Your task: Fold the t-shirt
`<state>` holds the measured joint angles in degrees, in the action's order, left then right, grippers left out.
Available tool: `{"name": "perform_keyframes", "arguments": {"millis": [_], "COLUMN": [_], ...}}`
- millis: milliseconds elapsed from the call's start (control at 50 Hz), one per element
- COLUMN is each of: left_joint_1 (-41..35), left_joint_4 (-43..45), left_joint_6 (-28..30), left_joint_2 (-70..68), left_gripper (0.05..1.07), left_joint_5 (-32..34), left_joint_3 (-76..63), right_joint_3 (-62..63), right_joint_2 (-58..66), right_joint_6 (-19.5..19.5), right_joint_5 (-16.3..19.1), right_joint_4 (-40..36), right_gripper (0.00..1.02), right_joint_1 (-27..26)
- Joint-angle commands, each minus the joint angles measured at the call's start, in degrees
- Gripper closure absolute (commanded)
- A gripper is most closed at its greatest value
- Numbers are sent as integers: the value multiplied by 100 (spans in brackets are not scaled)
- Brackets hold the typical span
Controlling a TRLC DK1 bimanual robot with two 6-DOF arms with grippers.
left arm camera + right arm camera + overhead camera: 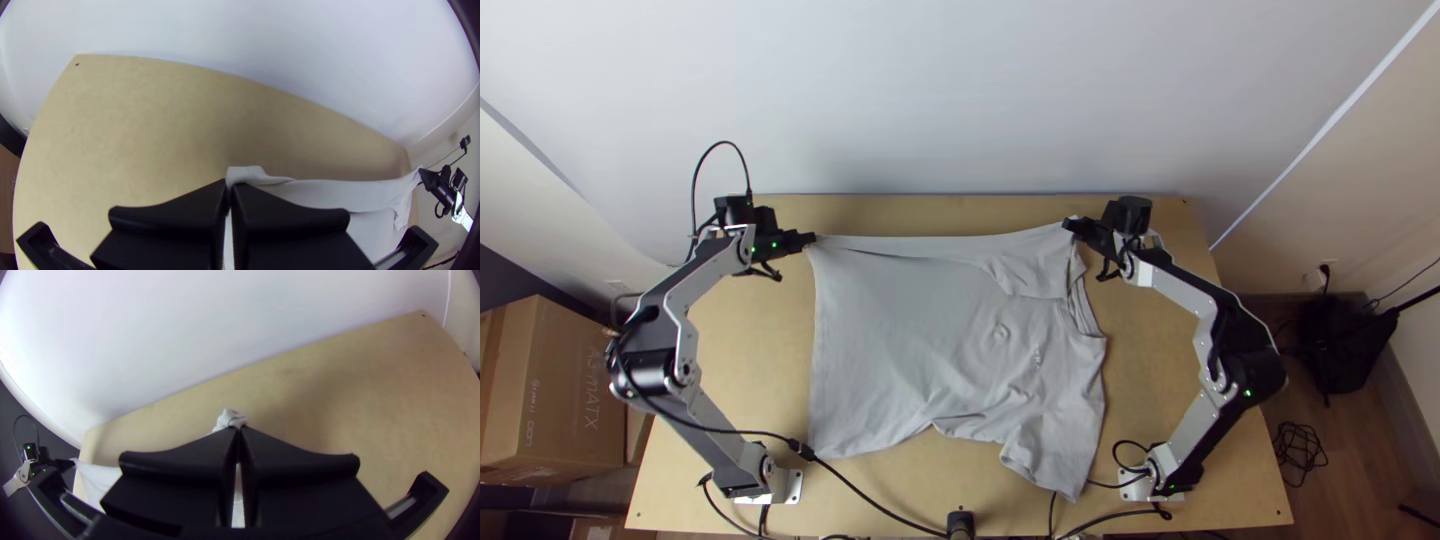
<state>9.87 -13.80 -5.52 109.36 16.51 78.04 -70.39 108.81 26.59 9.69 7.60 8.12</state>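
The shirt [910, 330] lies mostly spread on the table [1170, 370]. The left gripper [812, 239] squeezes its far left corner; the right gripper [1067, 225] squeezes its far right corner. Folding looks just begun: the near sleeve [1052, 460] sticks out, and most folds are left.
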Motion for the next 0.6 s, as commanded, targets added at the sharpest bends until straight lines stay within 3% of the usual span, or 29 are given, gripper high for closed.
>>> {"name": "perform_keyframes", "arguments": {"millis": [0, 580], "left_joint_1": [68, -231], "left_joint_4": [-202, -1626], "left_joint_6": [60, -142], "left_joint_2": [595, 2124], "left_gripper": [105, 105], "left_joint_5": [-60, -166], "left_joint_3": [757, 3182], "right_joint_3": [-607, -2989], "right_joint_2": [536, 2153], "right_joint_6": [75, 145], "right_joint_5": [-64, -55], "right_joint_4": [-144, -1410], "right_gripper": [100, 100], "right_joint_1": [-56, -118]}}
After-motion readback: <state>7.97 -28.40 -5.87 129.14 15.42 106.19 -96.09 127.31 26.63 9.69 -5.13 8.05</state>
